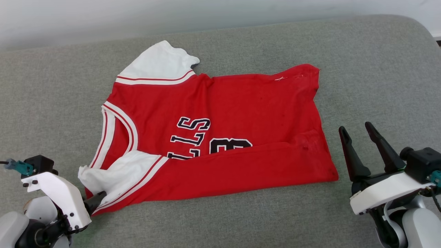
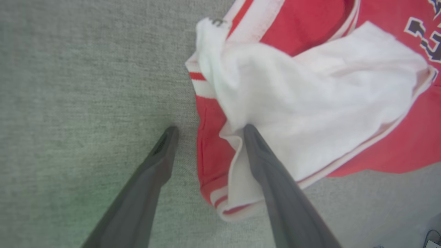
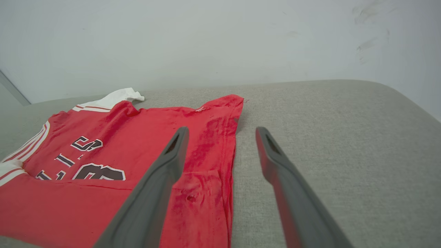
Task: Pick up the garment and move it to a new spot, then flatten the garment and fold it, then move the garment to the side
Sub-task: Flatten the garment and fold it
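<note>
The garment [image 1: 224, 103] is a red jersey lying spread on grey upholstery, collar to the left and hem to the right. Its near long edge is folded up over the black-and-white lettering. My left gripper [image 1: 96, 201] sits at the near white sleeve [image 1: 113, 172]. In the left wrist view the left gripper [image 2: 210, 130] is open, one fingertip [image 2: 249, 132] against the bunched white sleeve [image 2: 310, 103] and the other on bare upholstery. My right gripper [image 1: 356, 131] is open just right of the hem. In the right wrist view the right gripper [image 3: 222, 131] straddles the garment's [image 3: 137, 124] hem edge, holding nothing.
The grey upholstered surface [image 1: 379, 69] stretches well beyond the shirt to the left and right, with a rounded corner at the far right. A pale wall [image 1: 206, 13] runs along its far edge. Bare fabric lies to the right of the hem [image 3: 344, 137].
</note>
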You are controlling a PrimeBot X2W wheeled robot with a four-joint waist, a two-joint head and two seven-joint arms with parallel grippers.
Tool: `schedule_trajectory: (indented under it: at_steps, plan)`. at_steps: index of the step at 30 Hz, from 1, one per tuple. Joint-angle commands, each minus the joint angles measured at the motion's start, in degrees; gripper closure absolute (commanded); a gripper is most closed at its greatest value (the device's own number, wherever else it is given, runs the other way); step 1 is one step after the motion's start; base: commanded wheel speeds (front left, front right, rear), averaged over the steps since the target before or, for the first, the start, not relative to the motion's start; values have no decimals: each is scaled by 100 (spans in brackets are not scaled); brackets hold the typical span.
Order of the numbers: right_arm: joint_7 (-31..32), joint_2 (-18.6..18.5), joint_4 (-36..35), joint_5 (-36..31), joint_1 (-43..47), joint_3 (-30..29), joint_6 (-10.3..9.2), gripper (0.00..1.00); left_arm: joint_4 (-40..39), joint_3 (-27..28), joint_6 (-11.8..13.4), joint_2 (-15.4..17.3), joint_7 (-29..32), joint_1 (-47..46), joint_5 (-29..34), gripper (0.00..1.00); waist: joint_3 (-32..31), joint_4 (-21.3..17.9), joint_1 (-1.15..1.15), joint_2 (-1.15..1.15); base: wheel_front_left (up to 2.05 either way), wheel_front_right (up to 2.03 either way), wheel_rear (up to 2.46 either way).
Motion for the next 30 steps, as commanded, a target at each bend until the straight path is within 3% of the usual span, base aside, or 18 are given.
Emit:
schedule_trajectory:
  at_steps: [1, 2, 9, 16, 21, 30]
  plan:
    - [31, -16, -46, 49, -22, -26, -4, 0, 174, -260, -71, -373, 68, 192, -68, 50, 27, -16, 1, 0, 0, 0, 0]
    - [67, -41, -61, 54, -30, -49, -4, 0, 186, -278, -113, -447, 37, 201, -76, 99, 28, -7, 1, 0, 0, 0, 0]
    - [705, -206, -88, 344, 32, -233, -4, 0, 134, -107, -196, -467, -514, 81, 151, 100, -131, 173, 1, 0, 0, 0, 0]
    - [3022, -514, 160, 990, 80, -597, -3, 0, -201, 92, -92, -365, -1096, -92, 497, 100, -222, 455, 1, 0, 0, 0, 0]
    - [4275, -433, 64, 1084, -39, -681, -3, 0, -600, 93, 20, -359, -1291, -142, 695, 100, -163, 644, 1, 0, 0, 0, 0]
    - [5015, -101, 795, 1074, -353, -552, -4, 0, -1043, -34, 158, -469, -1383, -256, 938, 100, 88, 863, 1, 0, 0, 0, 0]
